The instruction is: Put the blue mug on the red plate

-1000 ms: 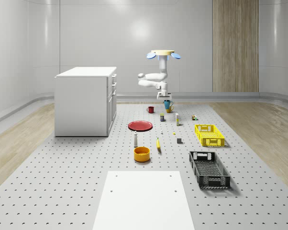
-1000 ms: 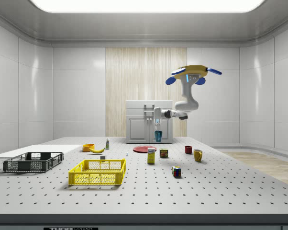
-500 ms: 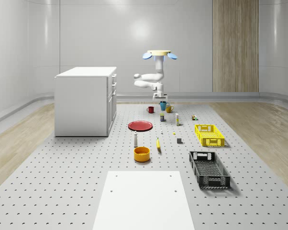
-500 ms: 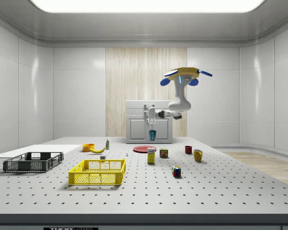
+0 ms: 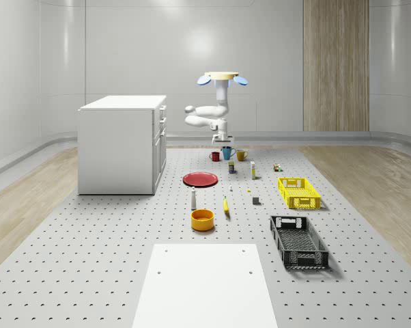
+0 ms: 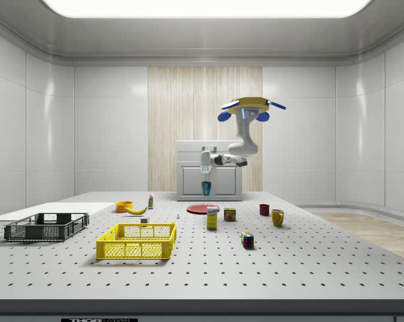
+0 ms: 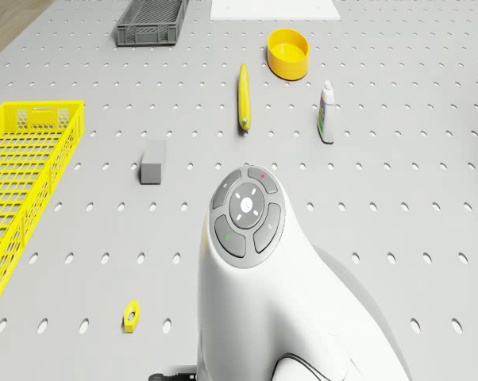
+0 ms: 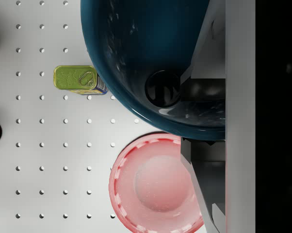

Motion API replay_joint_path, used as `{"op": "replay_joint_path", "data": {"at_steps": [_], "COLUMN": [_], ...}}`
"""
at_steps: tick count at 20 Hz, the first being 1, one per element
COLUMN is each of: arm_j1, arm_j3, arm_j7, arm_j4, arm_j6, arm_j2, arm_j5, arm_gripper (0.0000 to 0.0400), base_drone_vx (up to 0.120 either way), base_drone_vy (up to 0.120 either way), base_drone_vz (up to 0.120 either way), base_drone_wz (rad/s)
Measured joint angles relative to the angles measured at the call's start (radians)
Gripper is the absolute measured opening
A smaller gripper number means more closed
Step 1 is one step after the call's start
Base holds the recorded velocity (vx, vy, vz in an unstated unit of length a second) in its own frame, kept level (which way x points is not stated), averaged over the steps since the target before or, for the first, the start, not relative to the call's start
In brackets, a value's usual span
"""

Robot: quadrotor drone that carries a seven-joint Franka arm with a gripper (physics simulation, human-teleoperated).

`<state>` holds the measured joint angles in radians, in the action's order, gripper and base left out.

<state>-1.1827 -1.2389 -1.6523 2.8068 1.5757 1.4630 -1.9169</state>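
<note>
The blue mug point(image 5: 226, 153) hangs in the air with my gripper point(image 5: 224, 147) shut on its rim. In the side view the blue mug point(image 6: 205, 188) hangs a little above the red plate point(image 6: 203, 208), under the gripper point(image 6: 205, 181). The red plate point(image 5: 201, 179) lies flat on the table, nearer the whole-scene camera than the mug. In the wrist view the blue mug point(image 8: 151, 63) is close up, one finger point(image 8: 204, 53) lies inside it, and the red plate point(image 8: 155, 184) shows beside and partly under its edge. The drone point(image 5: 222, 78) hovers above the table's far end.
A red mug point(image 5: 215, 156) and a yellow mug point(image 5: 241, 155) stand near the held mug. A green can point(image 8: 78, 80) sits close to the plate. Nearer are a white bottle point(image 7: 326, 113), banana point(image 7: 243, 97), yellow bowl point(image 7: 288, 53), grey block point(image 7: 152, 162), yellow crate point(image 5: 299, 192), black crate point(image 5: 298, 240) and white cabinet point(image 5: 122, 142).
The drone, arm and held blue mug have moved to the whole-scene view's left and the side view's left, from beside the yellow mug to nearly over the red plate. The mug hangs slightly lower.
</note>
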Motion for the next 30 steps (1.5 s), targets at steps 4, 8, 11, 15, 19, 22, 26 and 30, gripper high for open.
{"op": "replay_joint_path", "data": {"at_steps": [4, 8, 11, 15, 19, 22, 26, 30], "arm_j1": [-0.001, -0.003, -0.004, -0.005, -0.006, -0.002, 0.03, 0.074], "arm_j3": [-0.001, -0.001, -0.001, -0.002, -0.002, -0.003, -0.005, -0.008], "arm_j7": [-0.001, -0.002, -0.003, -0.004, -0.005, 0.0, 0.035, 0.084], "arm_j4": [0.0, -0.001, -0.001, -0.001, -0.001, -0.001, -0.004, -0.01], "arm_j6": [0.003, 0.007, 0.009, 0.012, 0.015, 0.018, 0.027, 0.039], "arm_j2": [0.004, 0.007, 0.01, 0.013, 0.016, 0.019, 0.029, 0.041], "arm_j5": [0.002, 0.003, 0.004, 0.006, 0.007, 0.009, 0.014, 0.021], "arm_gripper": [0.01, 0.01, 0.01, 0.01, 0.01, 0.01, 0.01, 0.01], "base_drone_vx": [0.03, 0.0, 0.013, 0.1, 0.0, 0.0, 0.0, 0.0], "base_drone_vy": [-0.12, -0.12, -0.12, -0.12, -0.12, -0.013, 0.0, 0.0], "base_drone_vz": [-0.01, -0.12, -0.08, 0.0, -0.08, -0.027, 0.0, 0.0], "base_drone_wz": [0.0, 0.0, 0.0, 0.0, 0.0, 0.0, 0.0, 0.0]}}
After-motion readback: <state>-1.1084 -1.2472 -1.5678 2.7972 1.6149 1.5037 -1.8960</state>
